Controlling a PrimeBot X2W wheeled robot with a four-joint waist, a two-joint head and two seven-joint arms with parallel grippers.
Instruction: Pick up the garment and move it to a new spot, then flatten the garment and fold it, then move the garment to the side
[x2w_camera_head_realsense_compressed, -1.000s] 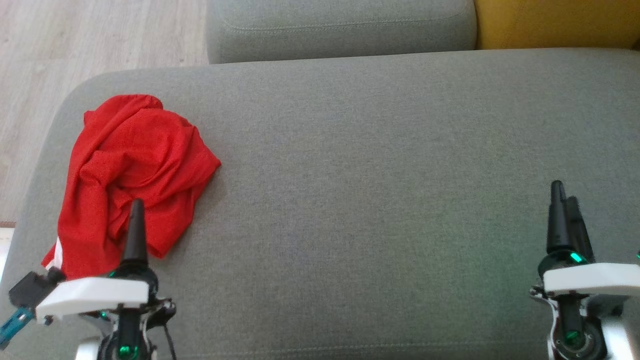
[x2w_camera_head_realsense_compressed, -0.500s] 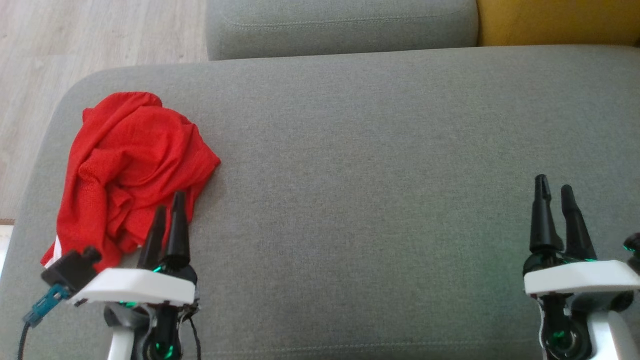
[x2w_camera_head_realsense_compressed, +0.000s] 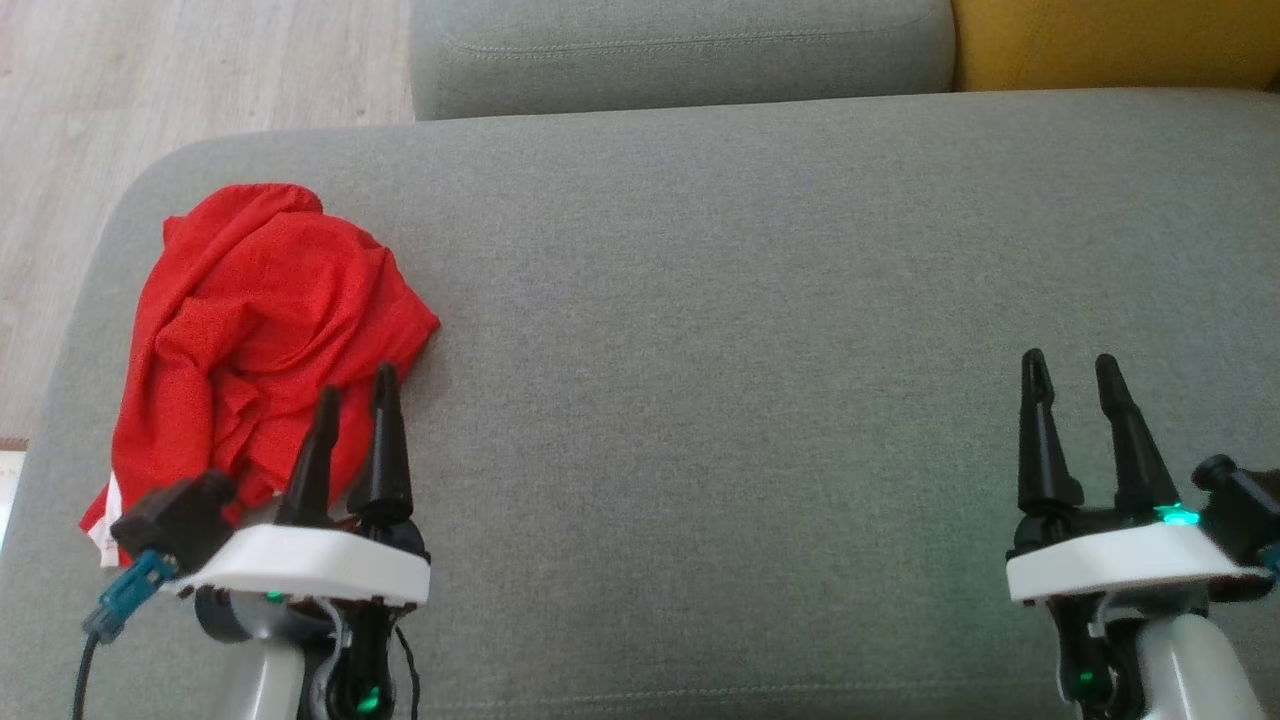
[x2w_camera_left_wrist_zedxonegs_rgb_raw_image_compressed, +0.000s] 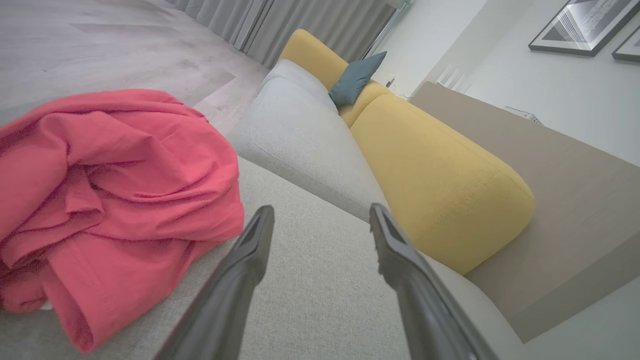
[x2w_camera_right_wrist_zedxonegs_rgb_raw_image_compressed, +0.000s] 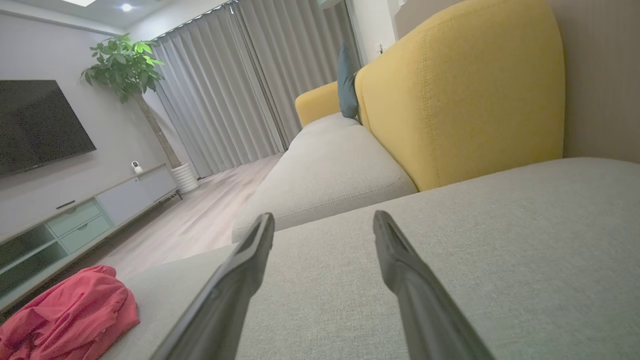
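At the lower left of the head view the left gripper holds its two dark tapered fingers parted and empty, tips just beside the near edge of the garment. At the lower right the right gripper is likewise spread, gripping nothing, well apart from the cloth. Nothing of the task looks done yet — pick-up, flattening, fold and the move aside all remain. The garment, thin red fabric, lies crumpled in soft folds at the left end of the grey woven seat cushion. Beyond, along the top, sit a second grey cushion and a rounded yellow cushion
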